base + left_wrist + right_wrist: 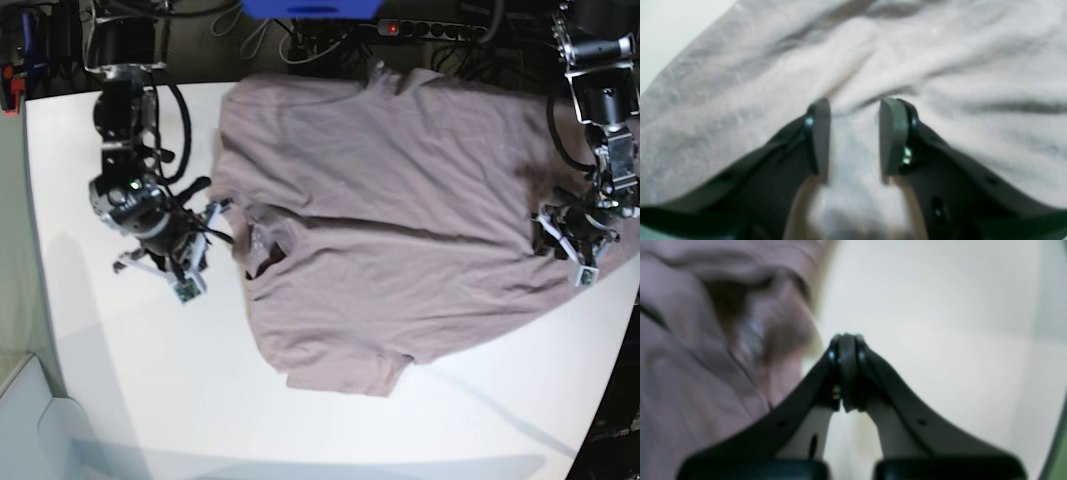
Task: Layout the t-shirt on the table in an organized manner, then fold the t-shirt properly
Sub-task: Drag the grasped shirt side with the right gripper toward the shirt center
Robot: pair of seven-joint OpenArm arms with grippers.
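Note:
The mauve t-shirt (390, 200) lies spread flat on the white table (150, 380), wrinkled, with its collar at the left of the base view and one sleeve toward the front. My left gripper (548, 228) rests on the shirt's hem at the right. In the left wrist view its jaws (855, 103) stand apart, tips down on the cloth (940, 66), with creases running out from them. My right gripper (222, 210) sits just beside the collar. Over bare table (940, 323) its fingers (847, 338) are pressed together with nothing between them, and the shirt (690, 356) lies to their right in the base view.
Cables and a power strip (420, 25) run along the table's back edge beside a blue object (310, 8). The table's right edge lies close to my left arm (600, 100). My right arm's base (125, 90) stands at the back left.

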